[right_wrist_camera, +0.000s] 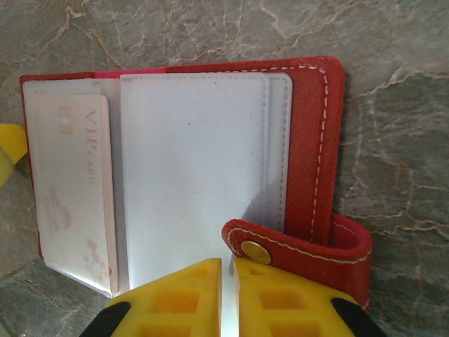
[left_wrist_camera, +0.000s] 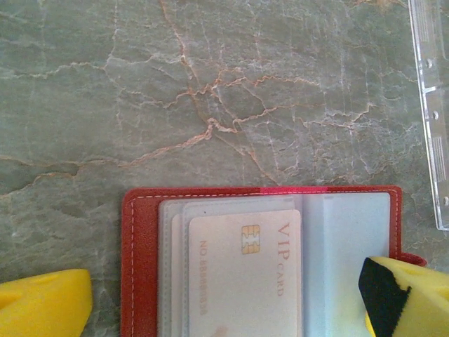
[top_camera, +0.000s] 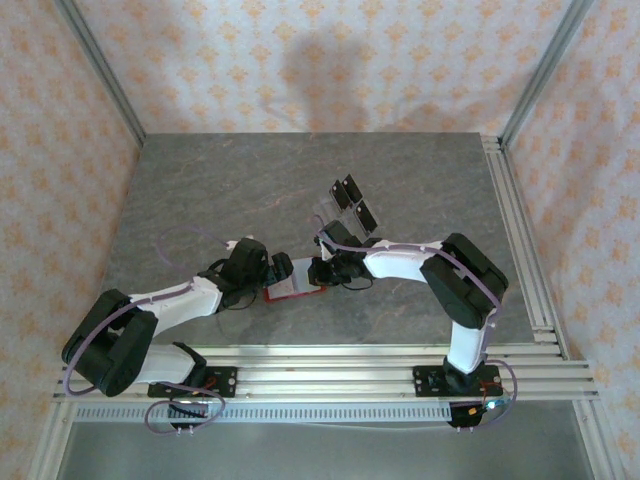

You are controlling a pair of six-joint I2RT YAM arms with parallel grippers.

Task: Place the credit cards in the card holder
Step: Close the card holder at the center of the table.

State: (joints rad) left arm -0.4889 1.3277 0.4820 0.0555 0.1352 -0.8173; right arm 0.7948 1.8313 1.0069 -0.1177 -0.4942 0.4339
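On my left gripper the jaws stand wide apart astride the open red card holder, VIP credit card pocketed; right gripper jaws nearly together at 6 o'clock.

Top view: soft, even, diffuse light, slightly hazy; broad dim shadow on back wall; faint shadows on table. Left wrist: marble crisp, yellow fingers blurred. Right wrist: white pocket blown out, snap glinting, near fingers soft.
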